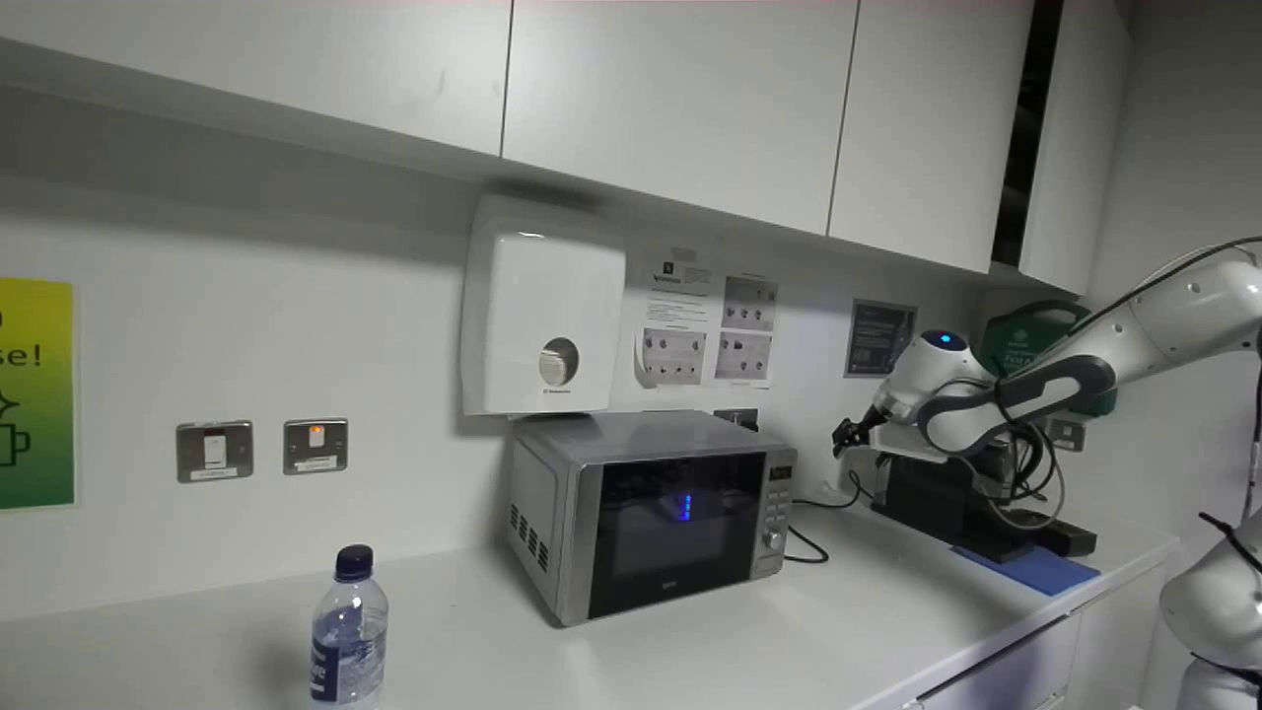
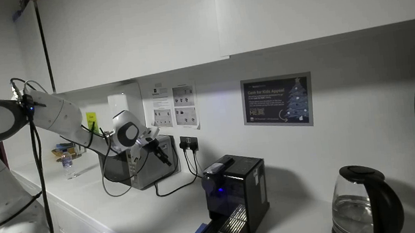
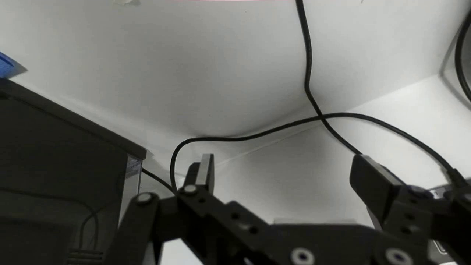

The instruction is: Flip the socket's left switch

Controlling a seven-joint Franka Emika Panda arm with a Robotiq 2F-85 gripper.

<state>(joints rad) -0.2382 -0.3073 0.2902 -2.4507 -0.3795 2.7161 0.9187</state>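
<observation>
The small white socket plate with a red-and-white label strip does not show clearly in any view. A dark metal wall outlet [image 2: 188, 138] holds two black plugs beside the microwave. In an exterior view, the outlet [image 1: 736, 418] is partly hidden behind the microwave. In the wrist view, a bit of the outlet [image 3: 438, 192] shows at the lower right, mostly behind the right finger. My gripper [image 3: 283, 167] is open, with nothing between its fingers. In both exterior views, the gripper [image 1: 845, 437] hangs above the counter, apart from the wall; it also shows here [image 2: 164, 158] near the microwave.
The microwave [image 1: 680, 532] stands against the wall. A black coffee machine [image 2: 234, 191] stands on the counter, and its dark side [image 3: 55, 154] fills the wrist view's left. Black cables [image 3: 235, 139] cross below the fingers. A kettle [image 2: 352, 209] and a water bottle [image 1: 350, 631] stand farther off.
</observation>
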